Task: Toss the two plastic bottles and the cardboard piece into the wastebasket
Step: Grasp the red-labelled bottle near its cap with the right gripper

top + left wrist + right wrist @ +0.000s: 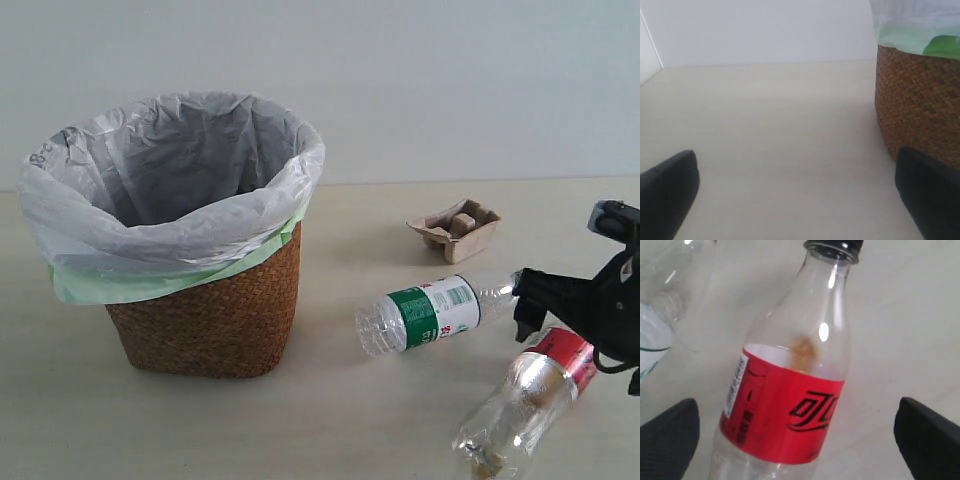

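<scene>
The wicker wastebasket with its white and pale green liner stands at the left; its wall also shows in the left wrist view. The cardboard piece lies right of it. The green-label bottle lies on its side in front of the cardboard, its neck end behind my right gripper. The red-label bottle lies at the lower right. In the right wrist view that bottle sits between the wide-open fingers of my right gripper, untouched. My left gripper is open over bare table beside the basket.
The pale table runs back to a white wall. A clear part of the green-label bottle lies close beside the red one. The left arm is outside the exterior view.
</scene>
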Motion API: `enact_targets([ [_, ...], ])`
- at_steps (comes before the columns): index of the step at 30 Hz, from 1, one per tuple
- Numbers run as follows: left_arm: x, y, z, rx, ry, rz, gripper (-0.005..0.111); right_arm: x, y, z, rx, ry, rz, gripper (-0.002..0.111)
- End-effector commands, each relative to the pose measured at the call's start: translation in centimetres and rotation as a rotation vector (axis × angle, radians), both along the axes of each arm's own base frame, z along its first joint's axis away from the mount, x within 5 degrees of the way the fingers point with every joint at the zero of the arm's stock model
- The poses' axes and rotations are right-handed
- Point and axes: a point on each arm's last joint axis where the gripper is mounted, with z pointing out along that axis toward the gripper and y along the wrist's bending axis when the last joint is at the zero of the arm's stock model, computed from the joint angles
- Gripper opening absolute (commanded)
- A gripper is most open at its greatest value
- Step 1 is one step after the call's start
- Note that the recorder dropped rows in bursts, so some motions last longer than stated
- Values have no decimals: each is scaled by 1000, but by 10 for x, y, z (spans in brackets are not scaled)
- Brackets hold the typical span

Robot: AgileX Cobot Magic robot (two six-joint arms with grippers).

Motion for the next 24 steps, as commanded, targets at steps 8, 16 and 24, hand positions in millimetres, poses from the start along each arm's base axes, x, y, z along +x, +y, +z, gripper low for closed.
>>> enact_targets([
  [8, 0, 0, 2, -9, -15, -5, 108, 13, -25, -40, -80, 88, -24, 71],
  [16, 0, 0, 2, -9, -15, -5, 108, 16, -25, -28, -112, 78, 55, 0],
  [24, 0, 0, 2, -9, -15, -5, 108, 12, -19, 67, -70, -348, 96, 0],
])
